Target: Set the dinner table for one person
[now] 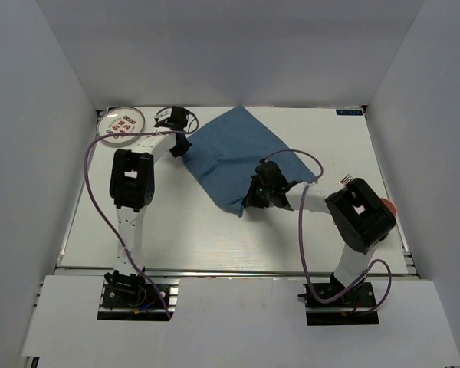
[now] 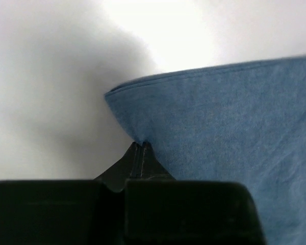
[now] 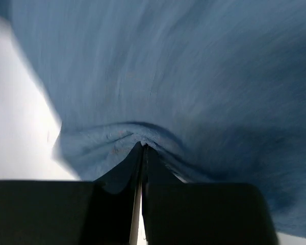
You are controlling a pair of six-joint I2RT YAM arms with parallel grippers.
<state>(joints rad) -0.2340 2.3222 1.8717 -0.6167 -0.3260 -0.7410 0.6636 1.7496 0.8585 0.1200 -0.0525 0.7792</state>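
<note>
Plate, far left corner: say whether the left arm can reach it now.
Likely within reach, nothing between, but not yet: the left pincer is shut on the blue cloth, so the plate must wait.

placemat (image 1: 241, 157): plain blue | dinner table (image 1: 215, 230): white | plate (image 1: 121, 125): white, small red motifs | cable (image 1: 300, 238): purple

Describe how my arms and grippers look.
Both alike, left arm and right arm: white links, boxy black joint housings, a purple cable along each. Black left gripper and right gripper, fingers tapering to thin tips. A green light on the right wrist.
</note>
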